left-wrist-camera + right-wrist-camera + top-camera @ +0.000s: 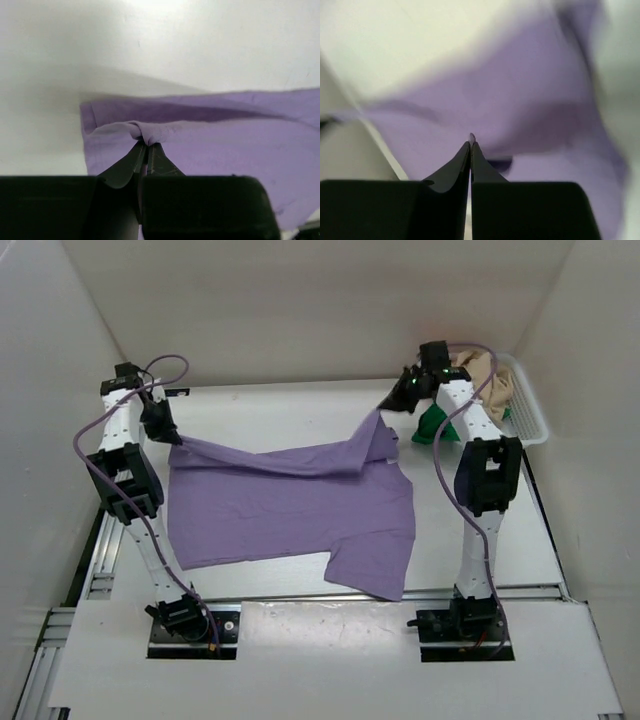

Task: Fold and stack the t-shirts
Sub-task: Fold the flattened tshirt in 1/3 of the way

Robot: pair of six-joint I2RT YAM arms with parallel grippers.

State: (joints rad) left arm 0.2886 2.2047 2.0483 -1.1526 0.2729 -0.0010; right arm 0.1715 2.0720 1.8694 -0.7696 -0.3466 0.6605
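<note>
Grippers hold the purple shirt (290, 500) up by its far edge, left gripper (146, 146) and right gripper (471, 142) each clamped on a corner. The rest lies spread on the desk (270, 405). Beige shirt (480, 370) and green shirt (432, 425) are bunched at the basket (535, 420).

No writing, label, brand, number or sign can be read in any view. The lilac t-shirt (290, 502) shows plain cloth with a small dark patch.
</note>
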